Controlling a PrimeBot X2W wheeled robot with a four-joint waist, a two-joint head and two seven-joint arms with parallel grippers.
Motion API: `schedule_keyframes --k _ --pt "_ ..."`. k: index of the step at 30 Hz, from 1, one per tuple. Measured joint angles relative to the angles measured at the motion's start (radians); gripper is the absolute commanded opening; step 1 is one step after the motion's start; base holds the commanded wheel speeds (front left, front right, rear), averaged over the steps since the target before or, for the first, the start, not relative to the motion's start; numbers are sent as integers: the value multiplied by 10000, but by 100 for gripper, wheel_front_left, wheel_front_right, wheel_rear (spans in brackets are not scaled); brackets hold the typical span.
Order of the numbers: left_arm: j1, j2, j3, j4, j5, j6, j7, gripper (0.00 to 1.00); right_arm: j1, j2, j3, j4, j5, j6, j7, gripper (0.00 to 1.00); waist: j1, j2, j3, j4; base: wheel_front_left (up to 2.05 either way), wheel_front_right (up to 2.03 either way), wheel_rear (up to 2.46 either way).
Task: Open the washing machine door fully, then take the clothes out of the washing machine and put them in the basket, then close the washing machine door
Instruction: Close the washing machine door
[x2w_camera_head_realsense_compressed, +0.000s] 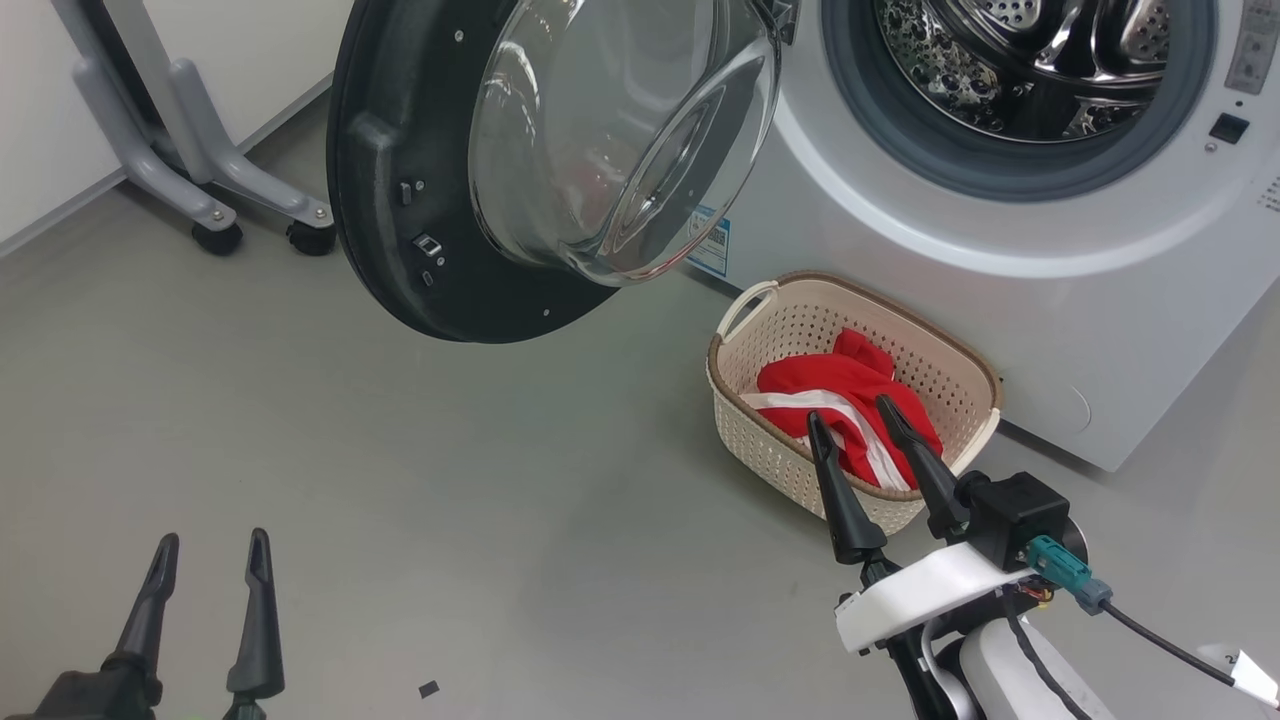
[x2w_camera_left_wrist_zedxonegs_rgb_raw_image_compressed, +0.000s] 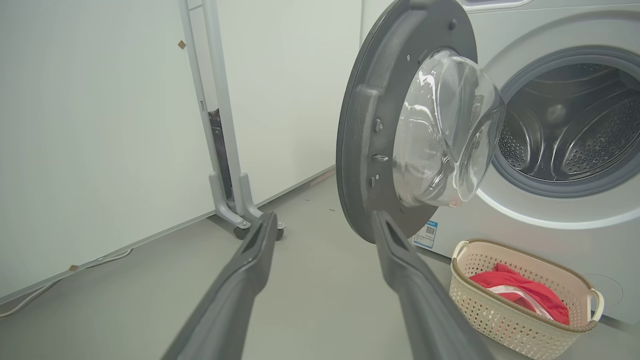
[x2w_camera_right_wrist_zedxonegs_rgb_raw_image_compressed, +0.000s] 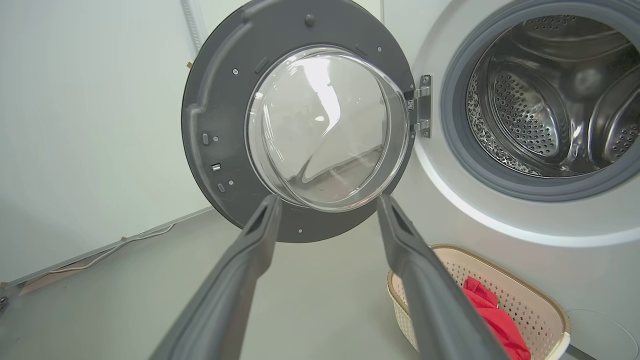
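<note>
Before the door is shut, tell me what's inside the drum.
Inside the perforated steel drum: bare metal walls and ribs, no fabric visible. The grey rubber gasket hides its lowest front part.

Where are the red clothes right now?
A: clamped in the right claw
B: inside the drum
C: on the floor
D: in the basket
D: the clothes lie bunched inside the basket at the foot of the washing machine, what shows of the drum is bare steel, and the right claw is open.
</note>
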Motion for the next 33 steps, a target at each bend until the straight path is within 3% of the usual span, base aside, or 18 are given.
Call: schedule_keyframes --k 33 --pt "0 -54 33 10 81 -88 0 100 23 2 -173 -8 0 -161 0 100 0 0 -76 -51 0 0 0"
